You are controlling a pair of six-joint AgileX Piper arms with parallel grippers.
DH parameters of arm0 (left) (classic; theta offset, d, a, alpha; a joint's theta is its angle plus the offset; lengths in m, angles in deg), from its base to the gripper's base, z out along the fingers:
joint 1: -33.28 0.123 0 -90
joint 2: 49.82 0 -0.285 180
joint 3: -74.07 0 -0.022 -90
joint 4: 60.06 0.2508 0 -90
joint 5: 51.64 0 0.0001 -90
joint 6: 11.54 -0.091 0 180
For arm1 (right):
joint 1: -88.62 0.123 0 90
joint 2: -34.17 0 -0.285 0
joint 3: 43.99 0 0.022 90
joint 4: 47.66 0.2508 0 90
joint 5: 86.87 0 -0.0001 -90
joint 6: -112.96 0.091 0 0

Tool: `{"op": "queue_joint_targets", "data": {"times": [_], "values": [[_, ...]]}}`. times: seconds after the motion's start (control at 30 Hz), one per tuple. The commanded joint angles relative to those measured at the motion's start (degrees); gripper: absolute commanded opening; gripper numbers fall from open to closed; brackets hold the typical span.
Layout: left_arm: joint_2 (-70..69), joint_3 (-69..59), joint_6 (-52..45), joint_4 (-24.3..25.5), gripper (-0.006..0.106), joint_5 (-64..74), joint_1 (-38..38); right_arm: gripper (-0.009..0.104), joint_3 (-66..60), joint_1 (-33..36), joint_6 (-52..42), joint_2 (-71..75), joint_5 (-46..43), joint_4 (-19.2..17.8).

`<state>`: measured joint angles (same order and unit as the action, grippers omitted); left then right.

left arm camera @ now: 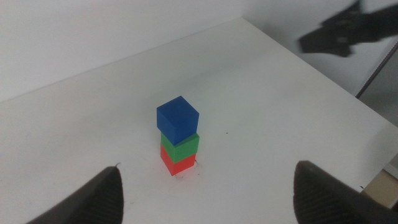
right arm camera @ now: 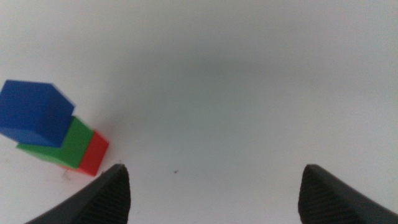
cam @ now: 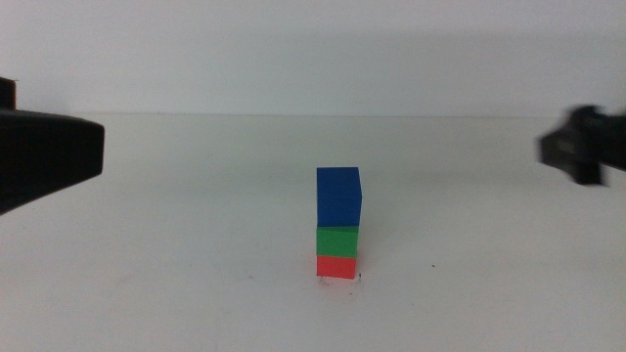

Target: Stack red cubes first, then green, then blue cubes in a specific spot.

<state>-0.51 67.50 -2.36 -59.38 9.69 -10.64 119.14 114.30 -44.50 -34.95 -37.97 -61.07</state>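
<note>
The red cube, green cube and blue cube stand stacked mid-table. Left tool and right tool hang well apart from it, each with jaws apart and empty.

No writing, label, brand, number or sign can be read in any view. The faces of the cubes are plain, and the tabletop carries no lettering.
</note>
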Motion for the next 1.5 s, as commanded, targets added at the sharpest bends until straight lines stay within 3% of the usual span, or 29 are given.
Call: {"op": "queue_joint_targets", "data": {"times": [0.0,0.13,0.17,0.67,0.83,0.93,1.03,1.07,1.23,1.47], "values": [[-0.2,-0.2,0.1,-0.1,0.093,-0.7,-0.2,0.093,-6.3,-5.6,-8.2,7.4,-7.4,5.4],[-0.2,-0.2,0.1,-0.1,0.093,-0.7,-0.2,0.093,-13.0,-13.1,-19.9,15.3,-14.5,16.6],[-0.2,-0.2,0.1,-0.1,0.093,-0.7,-0.2,0.093,-13.8,-14.1,-21.6,16.5,-15.4,18.0],[-0.2,-0.2,0.1,-0.1,0.093,-0.7,-0.2,0.093,-14.1,-14.8,-22.2,22.8,-15.9,18.3],[-1.8,-8.0,0.1,5.1,0.093,-10.0,2.3,0.093,-14.1,-14.8,-22.2,22.8,-15.9,18.3],[-4.3,-16.2,0.1,5.5,0.093,-23.0,6.5,0.093,-14.1,-14.8,-22.2,22.8,-15.9,18.3],[-7.4,-24.7,0.1,1.3,0.093,-37.6,12.8,0.093,-16.2,-14.8,-22.2,23.2,-18.1,18.3],[-10.8,-31.1,0.1,-1.8,0.093,-43.9,17.4,0.093,-19.9,-14.8,-22.2,25.0,-24.7,17.8],[-21.9,-41.4,0.1,-1.5,0.093,-45.3,27.5,0.093,-33.4,-16.1,-22.2,31.8,-41.3,17.7],[-35.2,-55.2,0.1,-3.9,0.093,-46.0,38.0,0.093,-50.4,-22.5,-22.2,44.5,-45.6,17.8]]}}
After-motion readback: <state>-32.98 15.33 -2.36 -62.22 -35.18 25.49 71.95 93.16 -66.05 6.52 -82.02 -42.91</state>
